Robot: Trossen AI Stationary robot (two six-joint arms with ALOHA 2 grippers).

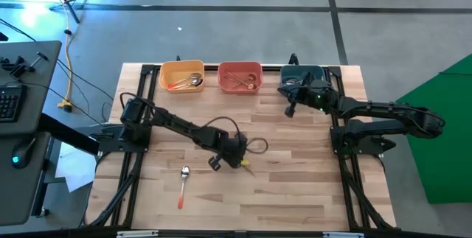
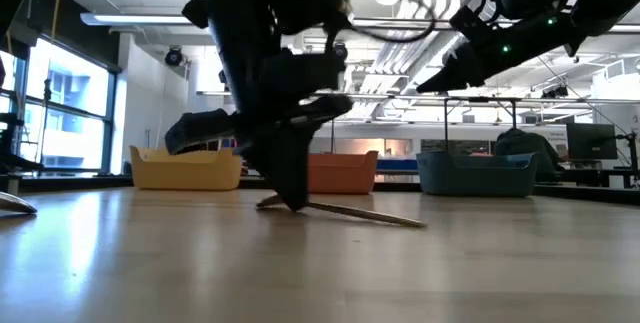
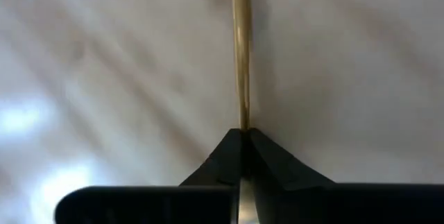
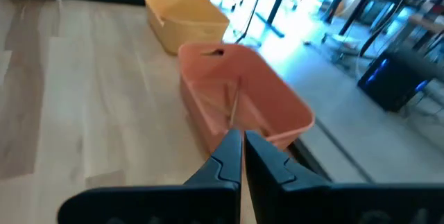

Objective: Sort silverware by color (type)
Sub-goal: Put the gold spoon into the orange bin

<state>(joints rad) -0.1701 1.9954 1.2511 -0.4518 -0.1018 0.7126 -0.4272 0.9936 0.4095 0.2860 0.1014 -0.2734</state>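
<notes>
While the gold spoon [image 3: 241, 50] lies mid-tabletop [image 1: 295, 186], left gripper [image 3: 243, 135] fingers pinch its neck; so thin a hold could slip on lifting. Right gripper [image 4: 243, 141], fingers pressed together, hovers near the bins.

Wooden table [image 1: 295, 186] — three bins [image 1: 182, 75], two spoons [image 1: 183, 183]

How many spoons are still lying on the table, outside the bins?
2. One spoon with a red handle lies near the front left. One gold spoon lies mid-table, clamped by the left gripper. Others may be hidden under the arm.
</notes>
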